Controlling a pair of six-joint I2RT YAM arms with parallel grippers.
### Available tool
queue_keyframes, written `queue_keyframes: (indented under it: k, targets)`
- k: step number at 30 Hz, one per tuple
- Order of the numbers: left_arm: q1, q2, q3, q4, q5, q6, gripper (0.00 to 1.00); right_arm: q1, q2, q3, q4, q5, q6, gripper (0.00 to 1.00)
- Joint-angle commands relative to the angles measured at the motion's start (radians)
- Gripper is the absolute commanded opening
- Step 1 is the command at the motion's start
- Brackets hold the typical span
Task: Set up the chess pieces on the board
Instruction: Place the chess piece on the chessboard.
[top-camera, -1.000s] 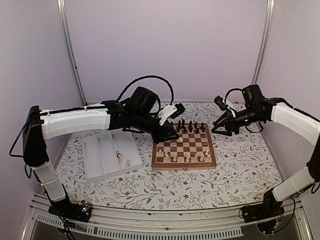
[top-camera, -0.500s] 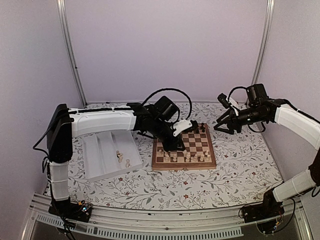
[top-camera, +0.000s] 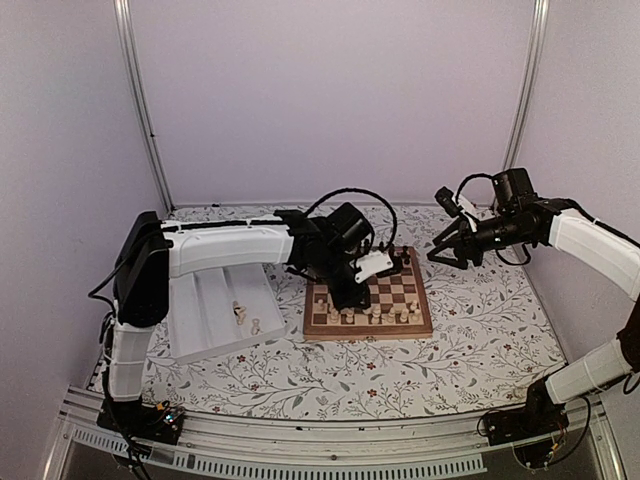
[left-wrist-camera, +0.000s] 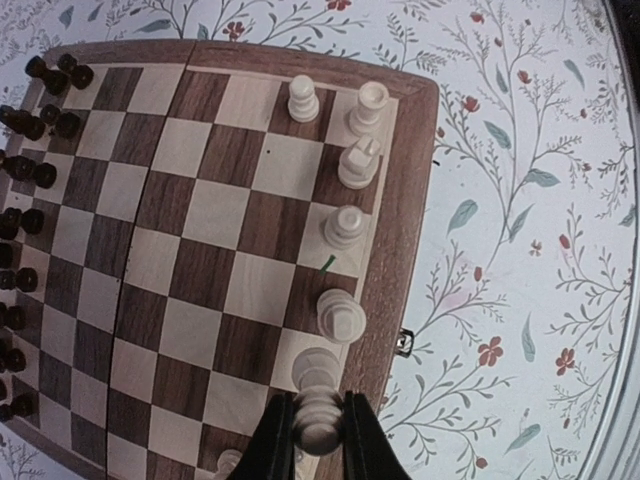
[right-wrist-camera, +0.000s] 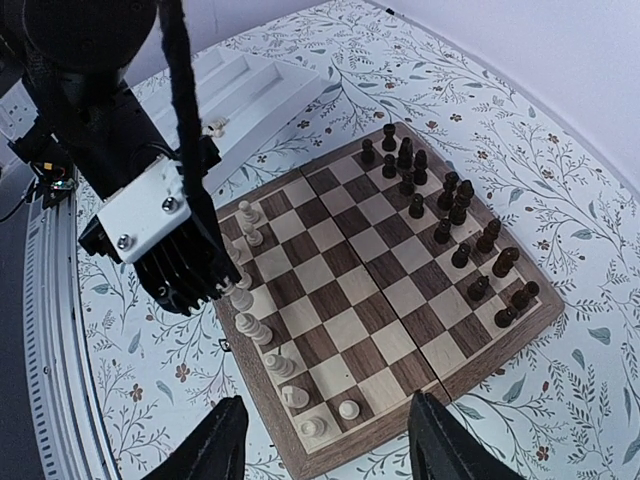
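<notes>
A turned, pale-wood chess piece (left-wrist-camera: 320, 418) sits pinched in my left gripper (left-wrist-camera: 318, 440) jaws, over the near edge row of the checked wooden board (left-wrist-camera: 200, 260). Right of the board, my right gripper (right-wrist-camera: 325, 445) hovers, jaws spread wide, empty.

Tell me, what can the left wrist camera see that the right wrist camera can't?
Only the left wrist view shows the left end effector closed on a pale chess piece, close up. Only the right wrist view shows the white tray, the left arm from outside, the far edge of the board and the right end effector open, holding nothing. Both show the board, the pale pieces along one edge and the dark pieces on the opposite side.
</notes>
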Motion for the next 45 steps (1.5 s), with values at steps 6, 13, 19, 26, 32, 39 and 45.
queue_keyframes:
  k: [6,13,19,26,32,39,45]
  targets:
    - [-0.024,0.062,0.051,-0.070,-0.039,0.025,0.09,-0.002,-0.021,-0.010,0.017,-0.009,0.005,0.58]
    - [-0.027,0.080,0.063,-0.082,-0.054,0.025,0.10,-0.002,-0.018,-0.011,0.017,-0.013,0.005,0.58]
    - [-0.030,0.090,0.071,-0.082,-0.068,0.021,0.17,-0.003,-0.018,-0.014,0.016,-0.015,0.004,0.59]
    - [-0.033,0.098,0.081,-0.081,-0.072,0.017,0.22,-0.002,-0.017,-0.016,0.019,-0.016,0.003,0.60]
    - [-0.034,0.104,0.090,-0.081,-0.063,0.012,0.23,-0.003,-0.017,-0.018,0.019,-0.017,0.003,0.61]
    - [-0.036,0.090,0.096,-0.082,-0.067,-0.002,0.28,-0.002,-0.020,-0.016,0.017,-0.018,0.004,0.61]
    - [-0.040,-0.062,0.065,-0.075,-0.132,-0.052,0.32,-0.003,-0.019,0.046,-0.021,0.021,-0.007,0.62]
